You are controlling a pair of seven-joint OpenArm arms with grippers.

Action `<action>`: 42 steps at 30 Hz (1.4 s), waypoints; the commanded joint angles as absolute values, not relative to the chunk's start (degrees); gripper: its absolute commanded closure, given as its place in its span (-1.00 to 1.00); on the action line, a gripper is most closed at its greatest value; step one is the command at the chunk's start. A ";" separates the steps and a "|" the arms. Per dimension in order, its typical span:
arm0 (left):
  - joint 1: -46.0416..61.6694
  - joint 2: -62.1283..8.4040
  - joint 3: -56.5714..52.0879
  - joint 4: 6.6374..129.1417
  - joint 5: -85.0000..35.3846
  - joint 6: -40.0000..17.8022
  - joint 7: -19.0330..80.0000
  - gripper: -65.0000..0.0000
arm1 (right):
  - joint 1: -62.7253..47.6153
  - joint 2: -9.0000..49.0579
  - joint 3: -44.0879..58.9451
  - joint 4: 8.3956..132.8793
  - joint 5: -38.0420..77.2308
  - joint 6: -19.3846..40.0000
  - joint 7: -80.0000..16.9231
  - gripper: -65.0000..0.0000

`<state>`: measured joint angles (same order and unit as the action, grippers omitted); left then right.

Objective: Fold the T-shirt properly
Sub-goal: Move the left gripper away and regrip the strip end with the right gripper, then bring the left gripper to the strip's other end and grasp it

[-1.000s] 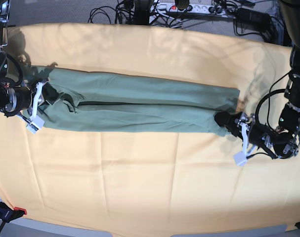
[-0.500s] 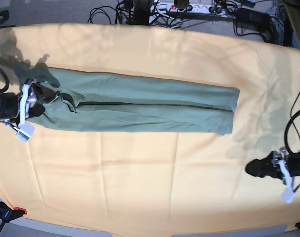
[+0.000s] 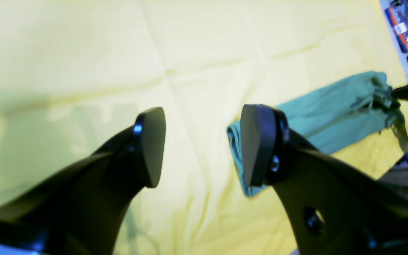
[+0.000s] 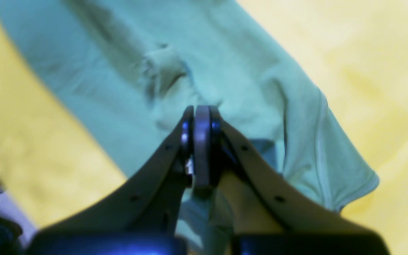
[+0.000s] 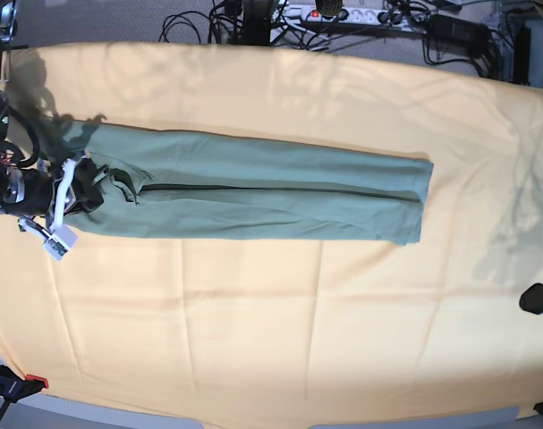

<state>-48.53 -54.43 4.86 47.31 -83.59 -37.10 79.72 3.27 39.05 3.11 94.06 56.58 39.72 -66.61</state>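
Note:
The sage-green T-shirt (image 5: 271,192) lies folded into a long narrow strip across the yellow cloth, running left to right. My right gripper (image 5: 81,183) is at its left end. In the right wrist view, that gripper (image 4: 201,113) has its pads pressed together above the bunched fabric of the T-shirt (image 4: 225,63). My left gripper (image 3: 204,145) hangs part open over bare yellow cloth, with nothing between its fingers. The T-shirt's near end (image 3: 331,113) lies just behind its right finger (image 3: 257,141). In the base view only a dark piece of the left arm (image 5: 539,298) shows, at the right edge.
A yellow-orange cloth (image 5: 271,340) covers the whole table. Cables and a power strip (image 5: 343,13) lie beyond the back edge. A red-tipped clamp (image 5: 21,384) sits at the front left corner.
The left arm moved away from the shirt's right end and drew back to the right edge of the view. The right gripper shut above the shirt's left end.

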 commanded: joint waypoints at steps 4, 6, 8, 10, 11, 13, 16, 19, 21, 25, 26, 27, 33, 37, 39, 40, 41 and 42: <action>-50.02 -58.15 4.29 47.97 -85.00 -36.16 79.57 -0.10 | 2.22 37.19 3.81 93.10 46.63 35.99 -60.82 1.00; -50.02 -59.02 4.32 47.97 -85.00 -36.16 79.59 -0.10 | 0.99 35.99 3.81 92.33 42.44 33.56 -58.98 1.00; -50.00 -59.35 4.32 47.97 -85.00 -35.90 79.81 -0.10 | -0.05 34.81 3.81 91.79 39.13 31.51 -58.33 1.00; -49.76 -59.27 4.32 47.90 -85.00 -35.44 79.81 -0.10 | -1.02 33.58 3.81 91.74 37.30 30.50 -58.00 1.00; -49.32 -59.18 4.29 47.90 -85.00 -35.42 79.75 -0.10 | -1.37 33.12 3.81 91.74 37.19 30.39 -57.93 1.00; -47.77 -59.00 4.29 47.90 -85.00 -35.00 79.75 -0.10 | -2.13 32.36 3.81 91.74 37.21 30.37 -57.78 1.00; -43.94 -58.35 4.29 47.88 -85.00 -34.15 79.75 -0.10 | -2.39 31.38 3.81 91.74 37.21 30.37 -57.63 1.00; -39.88 -57.25 4.29 47.88 -85.00 -33.36 79.79 -0.10 | -2.20 31.11 3.81 91.74 37.21 30.39 -56.99 1.00; -37.45 -56.66 4.29 47.88 -85.00 -33.34 79.79 -0.10 | -2.22 31.11 3.81 91.74 37.21 30.41 -56.51 1.00; -34.37 -54.96 4.29 47.88 -85.00 -32.91 79.88 -0.10 | -2.22 31.11 3.81 91.74 37.01 30.37 -56.55 1.00; -33.89 -54.28 4.32 47.90 -85.00 -32.73 79.96 -0.10 | -2.22 31.11 3.81 91.74 37.04 30.39 -56.55 1.00; -33.61 -53.43 4.29 47.90 -85.00 -32.71 80.00 -0.10 | -2.22 31.11 3.81 91.74 37.01 30.39 -56.53 1.00; -33.01 -48.47 4.32 47.90 -85.00 -32.10 80.00 -0.10 | -2.22 31.11 3.81 91.74 37.01 30.39 -56.55 1.00; -33.01 -45.84 4.43 47.90 -85.00 -32.12 80.00 -0.10 | -2.22 31.11 3.81 91.74 36.99 30.39 -56.58 1.00; -32.99 -44.82 4.49 47.90 -85.00 -32.12 80.00 -0.10 | -2.20 31.11 3.81 91.74 36.99 30.39 -56.55 1.00; -32.99 -44.36 4.49 47.90 -85.00 -32.14 80.00 -0.10 | -2.22 31.11 3.81 91.74 36.99 30.39 -56.55 1.00; -32.99 -43.90 4.49 47.90 -85.00 -32.16 80.00 -0.10 | -2.22 31.11 3.81 91.74 36.99 30.39 -56.58 1.00; -32.84 -43.51 4.49 47.90 -85.00 -32.14 80.00 -0.10 | -2.22 31.11 3.81 91.74 36.99 30.39 -56.55 1.00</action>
